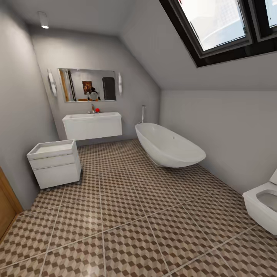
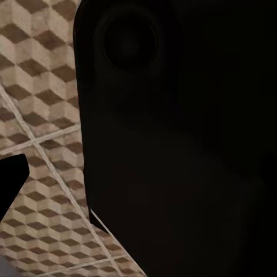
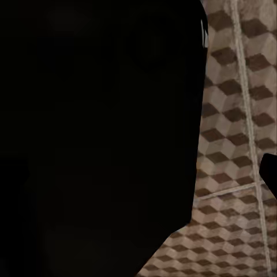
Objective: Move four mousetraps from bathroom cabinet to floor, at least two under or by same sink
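The sink [image 1: 92,125] is seen across the bathroom floor [image 1: 130,227], presumably mid-approach, while neither pincer's state can be told.

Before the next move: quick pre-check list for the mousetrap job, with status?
1. Wall-hung sink in sight: ok, at the far wall.
2. Bathroom floor below the sink reachable: ok, open tiles lead there.
3. Mousetraps located: not ok, none visible.
4. Cabinet located: ok, a white drawer cabinet on the floor left of the sink.
5. Gripper states: cannot tell; both wrist views are largely blocked by dark robot body.
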